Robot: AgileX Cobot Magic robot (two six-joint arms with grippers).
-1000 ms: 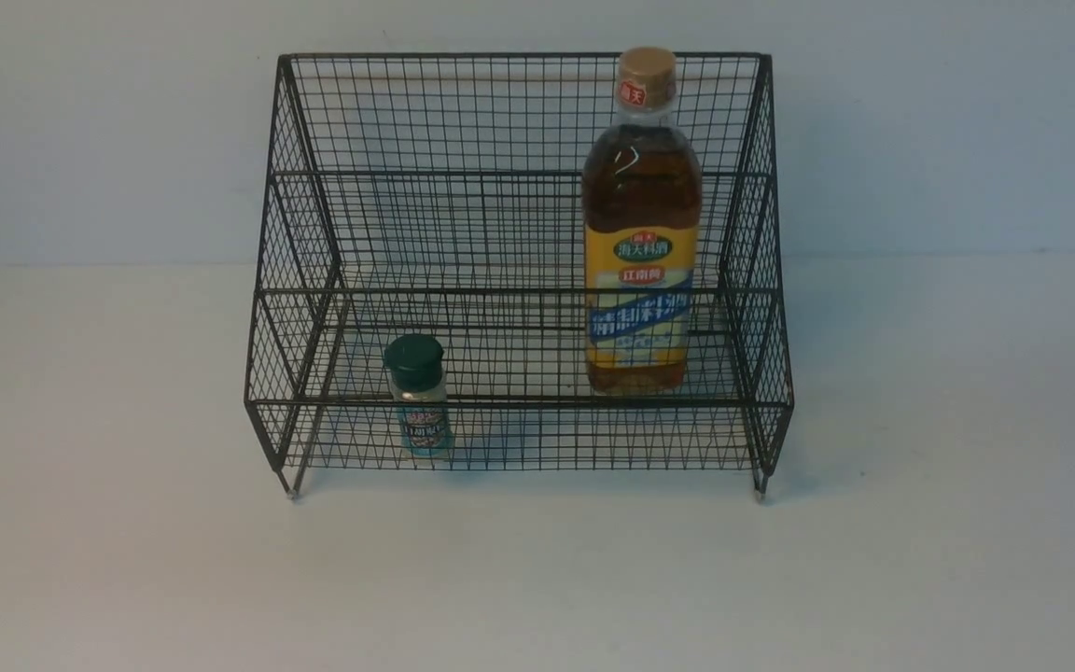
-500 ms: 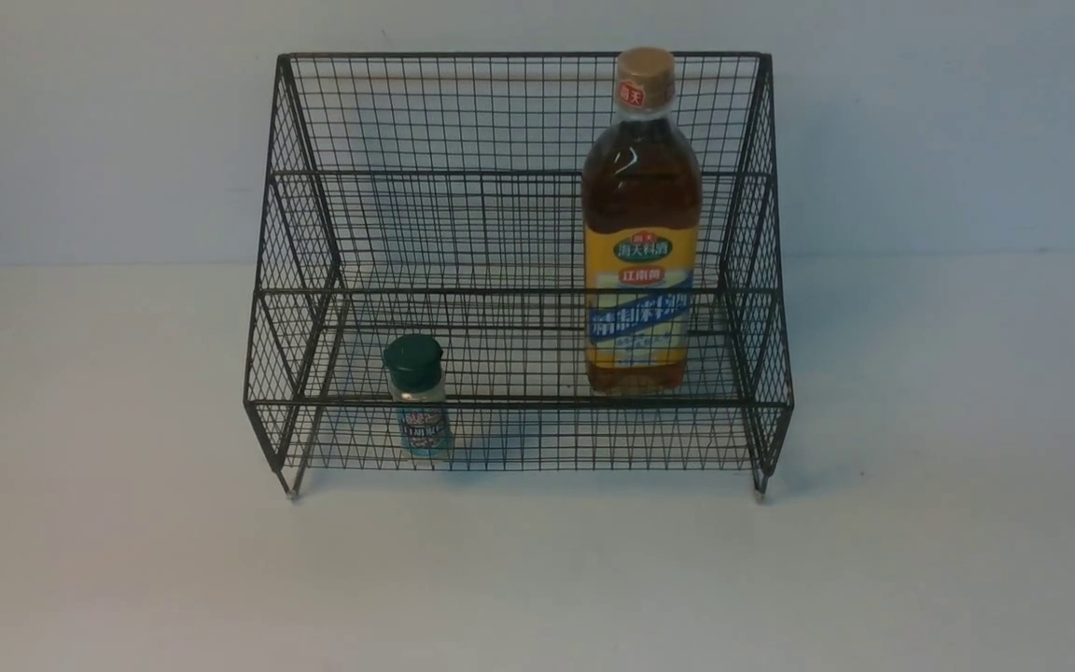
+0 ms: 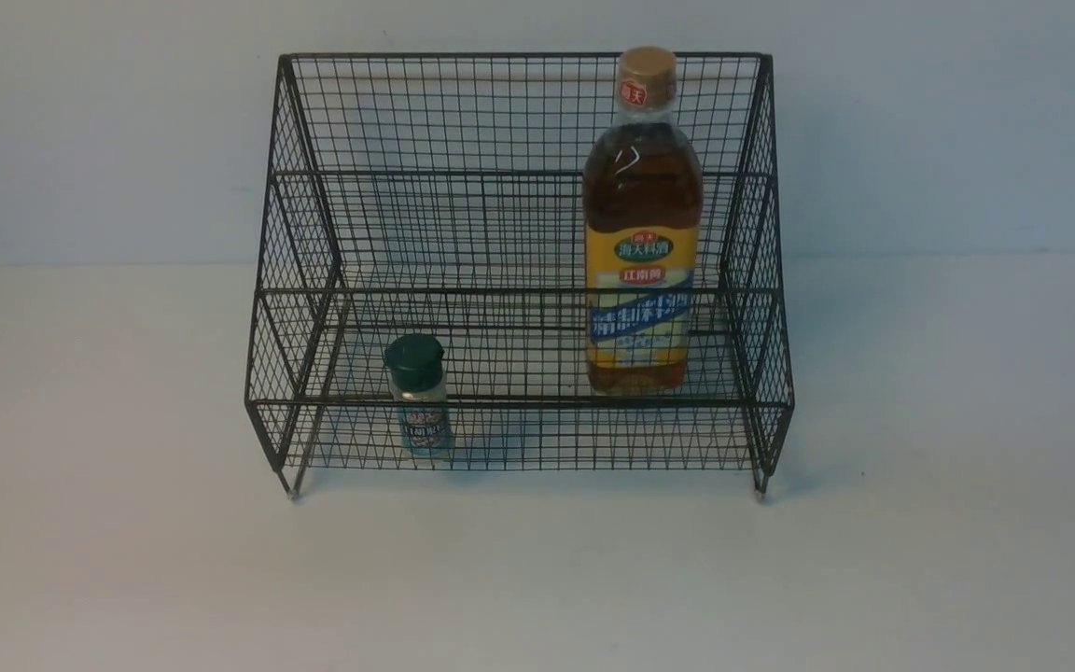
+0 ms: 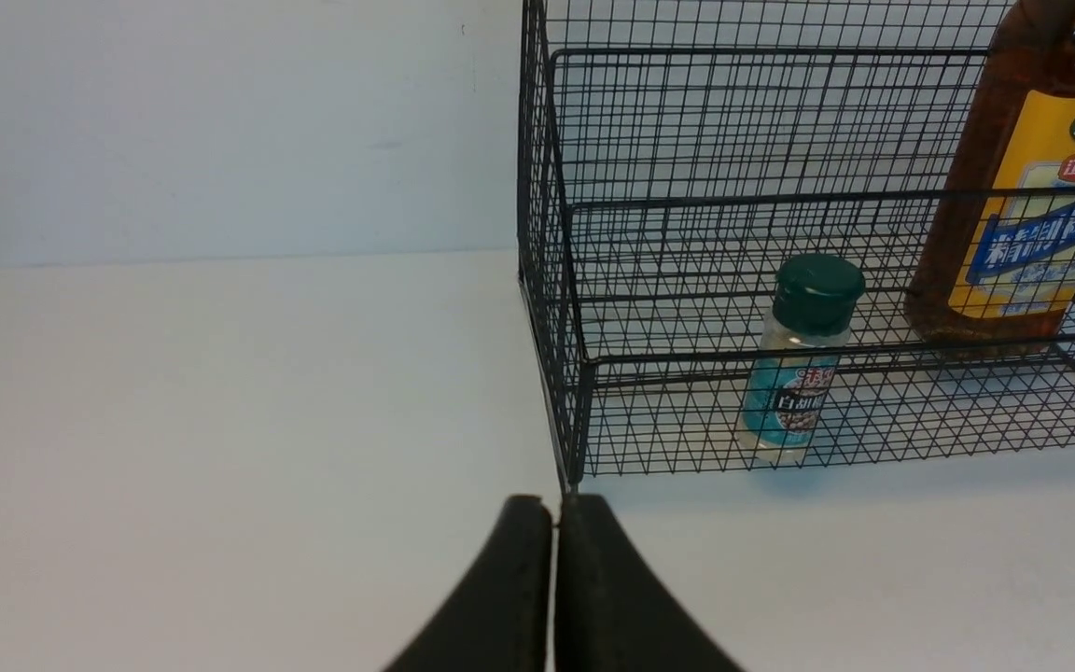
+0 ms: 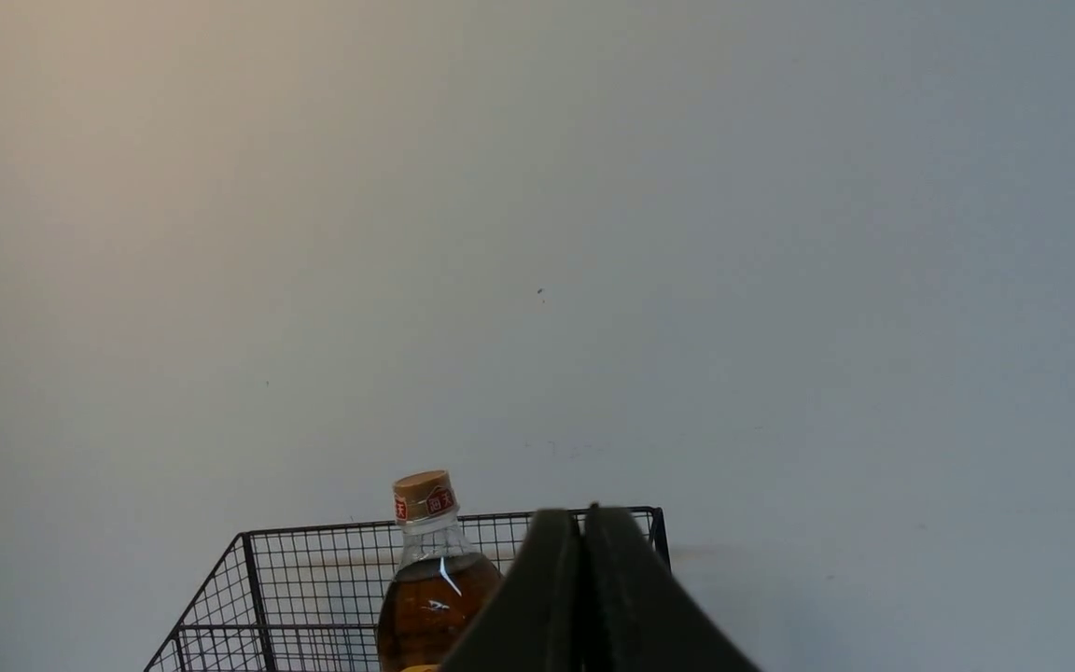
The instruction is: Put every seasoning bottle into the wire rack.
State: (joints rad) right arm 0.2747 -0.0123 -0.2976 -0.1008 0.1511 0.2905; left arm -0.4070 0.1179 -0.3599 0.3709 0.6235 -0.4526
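The black wire rack (image 3: 314, 233) stands on the white table against the wall. Inside it, on the lower tier at the left, sits the small shaker jar (image 3: 418, 397) with dark green cap and teal label. The tall amber bottle (image 3: 640, 233) with tan cap stands upright at the right on the upper tier. Neither arm shows in the front view. In the left wrist view my left gripper (image 4: 555, 509) is shut and empty, in front of the rack's (image 4: 556, 308) left front corner; the jar (image 4: 797, 359) is off to one side. My right gripper (image 5: 582, 518) is shut and empty, well back from the bottle (image 5: 430, 579).
Bare white tabletop (image 3: 537, 579) stretches in front of and to both sides of the rack. A plain pale wall (image 3: 80, 131) rises close behind it.
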